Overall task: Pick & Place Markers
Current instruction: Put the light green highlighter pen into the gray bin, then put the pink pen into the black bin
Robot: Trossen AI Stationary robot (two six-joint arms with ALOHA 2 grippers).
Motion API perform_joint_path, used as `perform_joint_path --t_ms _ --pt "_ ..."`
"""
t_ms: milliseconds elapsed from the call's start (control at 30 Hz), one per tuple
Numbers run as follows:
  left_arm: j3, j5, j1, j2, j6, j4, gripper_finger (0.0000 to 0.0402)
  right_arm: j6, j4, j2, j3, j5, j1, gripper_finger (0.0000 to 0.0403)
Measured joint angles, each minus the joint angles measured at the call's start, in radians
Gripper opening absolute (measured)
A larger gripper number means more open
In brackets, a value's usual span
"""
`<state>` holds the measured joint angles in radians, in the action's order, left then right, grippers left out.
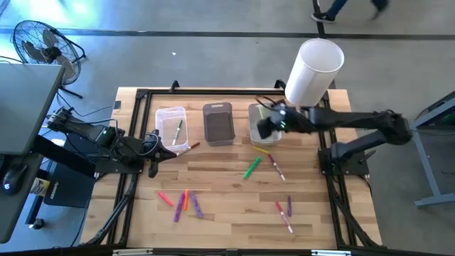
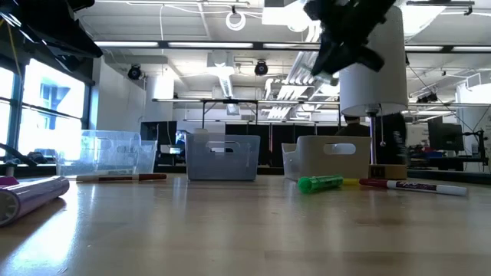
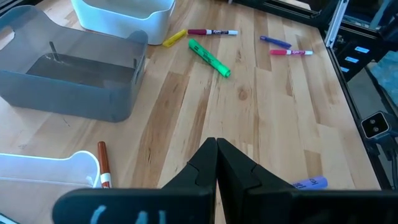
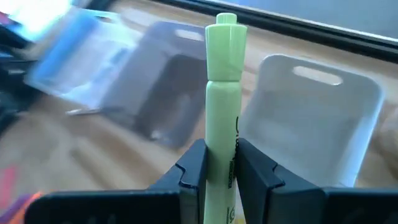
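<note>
My right gripper [image 4: 221,157] is shut on a yellow-green marker [image 4: 222,81], raised above the white bin [image 4: 323,118]; in the high view it [image 1: 269,126] hangs over that bin [image 1: 253,114]. A grey bin [image 1: 218,122] and a clear bin [image 1: 170,124] holding a green marker [image 1: 178,129] stand left of it. Loose markers lie flat on the table: green [image 1: 252,168], red-and-white [image 1: 277,169], yellow [image 1: 263,149], several at the near left [image 1: 183,203] and near right [image 1: 284,212]. My left gripper [image 3: 216,146] waits shut, near the table's left edge. My right gripper pinches the yellow-green marker's barrel [image 4: 219,140] between its two fingers. The marker lies along the fingers, and its capped end [image 4: 226,34] sticks out well past the fingertips. The fingers slant down from the table's right side. The marker is lifted clear of table and bins.
A tall white cylinder [image 1: 313,71] stands at the far right, beside the right arm. A red marker [image 1: 189,147] lies by the clear bin's near side. A purple marker [image 2: 34,195] lies close to the low camera. Bare wood shows in the table's middle [image 1: 220,178].
</note>
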<state>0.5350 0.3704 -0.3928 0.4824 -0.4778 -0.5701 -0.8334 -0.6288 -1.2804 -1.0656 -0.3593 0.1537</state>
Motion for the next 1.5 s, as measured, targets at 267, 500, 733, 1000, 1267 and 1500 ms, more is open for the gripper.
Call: perform_joint_path --t_ms 267,500,733,1000,1267,1500 --pt "0.0 -0.002 0.0 0.0 0.0 0.0 0.0 -0.002 -0.102 -0.263 -0.065 0.107 0.153 0.006" --pt "0.0 -0.002 0.0 0.0 -0.001 0.0 0.0 -0.053 -0.109 -0.363 -0.064 0.109 0.16 0.0116" --pt "0.0 -0.002 0.0 0.0 -0.002 0.0 0.0 -0.065 -0.114 -0.328 -0.064 0.113 0.154 0.0155" --pt "0.0 0.037 0.0 0.001 -0.04 0.0 0.0011 -0.051 -0.119 -0.157 -0.064 0.127 0.11 0.015" --pt "0.0 0.206 0.0 0.001 -0.07 0.0 0.0106 -0.071 -0.118 0.009 -0.065 0.019 -0.053 0.0108" --pt "0.011 0.204 0.0 0.032 -0.052 -0.009 0.0125 -0.094 -0.179 0.003 -0.065 -0.066 -0.231 0.005"
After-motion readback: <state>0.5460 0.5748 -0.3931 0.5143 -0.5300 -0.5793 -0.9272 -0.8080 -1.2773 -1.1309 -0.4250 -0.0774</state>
